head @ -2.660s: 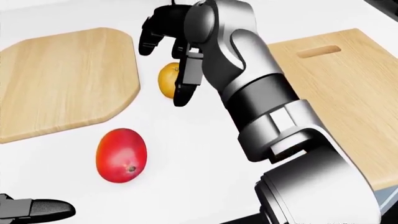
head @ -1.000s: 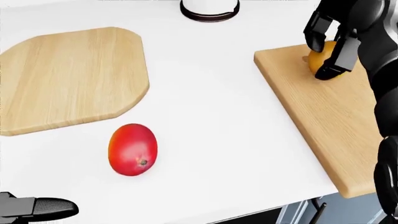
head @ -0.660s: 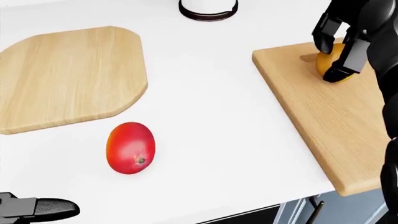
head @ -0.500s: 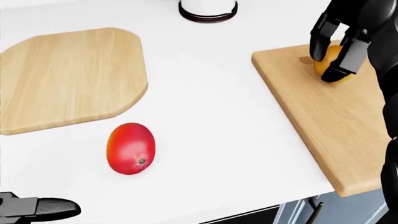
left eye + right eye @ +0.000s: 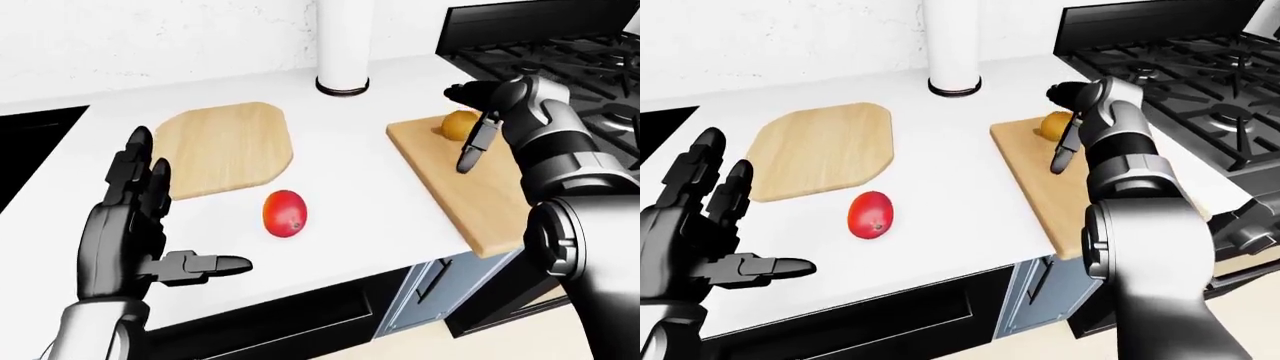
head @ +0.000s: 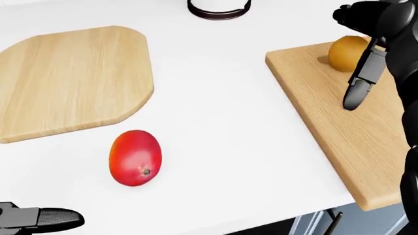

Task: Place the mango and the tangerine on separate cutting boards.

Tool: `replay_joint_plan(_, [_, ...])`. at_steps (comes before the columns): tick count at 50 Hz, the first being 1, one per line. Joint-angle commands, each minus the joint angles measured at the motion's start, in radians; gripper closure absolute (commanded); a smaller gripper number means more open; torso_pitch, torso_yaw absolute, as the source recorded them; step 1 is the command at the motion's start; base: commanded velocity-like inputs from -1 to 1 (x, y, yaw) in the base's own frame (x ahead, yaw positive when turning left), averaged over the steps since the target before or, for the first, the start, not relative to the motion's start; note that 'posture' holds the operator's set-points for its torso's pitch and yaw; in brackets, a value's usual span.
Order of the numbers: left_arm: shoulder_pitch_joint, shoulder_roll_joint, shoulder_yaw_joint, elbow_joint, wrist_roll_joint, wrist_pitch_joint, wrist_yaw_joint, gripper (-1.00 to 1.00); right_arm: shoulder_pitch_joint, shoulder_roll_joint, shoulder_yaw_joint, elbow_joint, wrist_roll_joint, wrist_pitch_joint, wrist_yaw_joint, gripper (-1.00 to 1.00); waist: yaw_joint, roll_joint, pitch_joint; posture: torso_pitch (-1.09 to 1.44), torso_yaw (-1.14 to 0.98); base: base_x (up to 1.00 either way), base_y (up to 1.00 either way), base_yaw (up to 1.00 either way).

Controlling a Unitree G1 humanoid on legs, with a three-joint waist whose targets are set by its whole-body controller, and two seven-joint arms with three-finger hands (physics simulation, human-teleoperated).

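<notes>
Resting on white counter (image 5: 350,187): two boards, mango (image 6: 135,157); tangerine (image 6: 346,53) on right board; hands spread.

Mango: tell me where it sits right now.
In the head view the mango lies lower left on the white counter, just below the left cutting board, not on it.

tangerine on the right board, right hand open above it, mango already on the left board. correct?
Not quite: the mango lies on the white counter, just below the left board in the head view, not on it. The rest holds: tangerine on the right board, right hand open above it.
</notes>
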Motion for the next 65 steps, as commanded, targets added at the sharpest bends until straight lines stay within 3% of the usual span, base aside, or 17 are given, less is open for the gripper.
replay_joint_plan(1, [-0.014, 0.006, 0.004, -0.029, 0.002, -0.029, 0.002, -1.00, -0.049, -0.012, -0.003, -0.042, 0.000, -0.007, -0.010, -1.00, 0.000, -0.003, -0.025, 0.00, 0.00, 0.00, 0.00, 0.00])
replay_joint_plan(14, [-0.014, 0.003, 0.007, -0.012, 0.006, -0.044, -0.003, -1.00, -0.140, -0.011, -0.019, -0.056, 0.039, -0.014, 0.042, -1.00, -0.002, -0.001, -0.019, 0.00, 0.00, 0.00, 0.00, 0.00])
replay_joint_plan(21, [-0.058, 0.035, -0.015, 0.031, 0.029, -0.032, 0.001, -1.00, -0.206, -0.023, -0.037, -0.114, 0.114, -0.052, 0.118, -1.00, -0.003, 0.000, -0.013, 0.00, 0.00, 0.00, 0.00, 0.00])
replay_joint_plan(28, [-0.160, 0.109, -0.117, 0.120, 0.104, -0.002, -0.031, -1.00, -0.126, -0.037, -0.061, -0.306, 0.216, -0.042, 0.211, -1.00, -0.001, -0.004, -0.008, 0.00, 0.00, 0.00, 0.00, 0.00])
replay_joint_plan(33, [-0.232, 0.137, -0.196, 0.189, 0.167, 0.021, -0.100, -1.00, 0.014, -0.032, -0.088, -0.582, 0.296, 0.060, 0.294, -1.00, 0.002, -0.010, -0.009, 0.00, 0.00, 0.00, 0.00, 0.00])
replay_joint_plan(36, [-0.271, 0.151, -0.249, 0.223, 0.222, 0.035, -0.157, -1.00, 0.143, -0.025, -0.098, -0.784, 0.327, 0.118, 0.350, -1.00, 0.005, -0.013, -0.009, 0.00, 0.00, 0.00, 0.00, 0.00])
replay_joint_plan(38, [-0.315, 0.132, -0.249, 0.255, 0.224, 0.075, -0.207, -1.00, 0.203, -0.021, -0.106, -0.888, 0.345, 0.155, 0.377, -1.00, 0.005, -0.015, -0.010, 0.00, 0.00, 0.00, 0.00, 0.00])
replay_joint_plan(43, [-0.379, 0.175, -0.324, 0.253, 0.312, 0.136, -0.342, -1.00, 0.341, -0.008, -0.130, -1.142, 0.396, 0.260, 0.435, -1.00, 0.005, -0.016, -0.013, 0.00, 0.00, 0.00, 0.00, 0.00])
replay_joint_plan(50, [-0.457, 0.218, -0.414, 0.168, 0.477, 0.283, -0.579, -1.00, 0.442, -0.010, -0.140, -1.246, 0.440, 0.295, 0.431, -1.00, 0.001, -0.019, -0.012, 0.00, 0.00, 0.00, 0.00, 0.00])
replay_joint_plan(54, [-0.505, 0.296, -0.500, 0.116, 0.645, 0.352, -0.753, -1.00, 0.478, -0.010, -0.144, -1.264, 0.455, 0.294, 0.423, -1.00, -0.001, -0.019, -0.012, 0.00, 0.00, 0.00, 0.00, 0.00])
replay_joint_plan(56, [-0.524, 0.299, -0.526, 0.117, 0.742, 0.353, -0.839, -1.00, 0.492, -0.009, -0.145, -1.273, 0.460, 0.295, 0.420, -1.00, 0.000, -0.020, -0.011, 0.00, 0.00, 0.00, 0.00, 0.00])
replay_joint_plan(58, [-0.542, 0.276, -0.532, 0.136, 0.844, 0.332, -0.926, -1.00, 0.505, -0.007, -0.145, -1.280, 0.466, 0.296, 0.417, -1.00, 0.000, -0.022, -0.009, 0.00, 0.00, 0.00, 0.00, 0.00])
replay_joint_plan(62, [-0.545, 0.182, -0.503, 0.186, 1.048, 0.216, -1.094, -0.44, 0.533, -0.005, -0.148, -1.300, 0.474, 0.294, 0.418, -1.00, 0.002, -0.029, -0.008, 0.00, 0.00, 0.00, 0.00, 0.00])
replay_joint_plan(65, [-0.554, 0.094, -0.455, 0.222, 1.165, 0.103, -1.189, -0.31, 0.547, -0.005, -0.152, -1.316, 0.481, 0.299, 0.421, -1.00, 0.004, -0.035, -0.008, 0.00, 0.00, 0.00, 0.00, 0.00])
